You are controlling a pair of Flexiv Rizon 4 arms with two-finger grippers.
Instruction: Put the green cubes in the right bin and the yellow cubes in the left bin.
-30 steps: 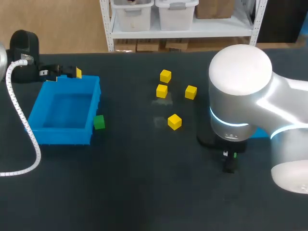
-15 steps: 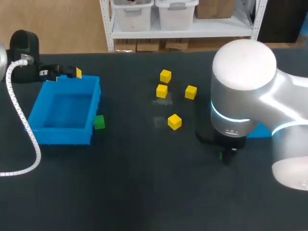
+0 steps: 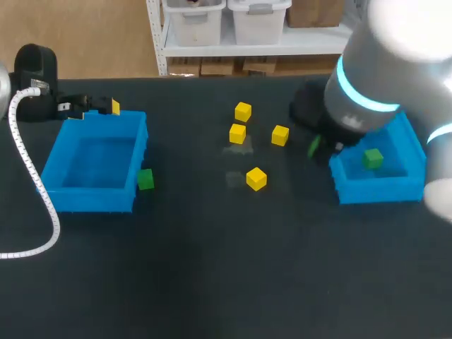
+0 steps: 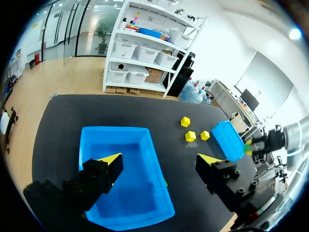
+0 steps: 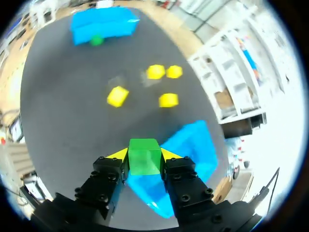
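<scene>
The right gripper (image 5: 145, 162) clamps a green cube (image 5: 145, 155) just beside the right bin (image 3: 374, 189), a second green cube (image 3: 372, 158) lies inside that bin, and the left gripper (image 4: 160, 159) hangs well apart from it, fingers spread.

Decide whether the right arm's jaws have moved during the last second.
Yes. Holding a green cube, the jaws travelled away from the camera, from nearer than the nearest yellow cube to beside the left wall of the right blue plastic bin.
</scene>
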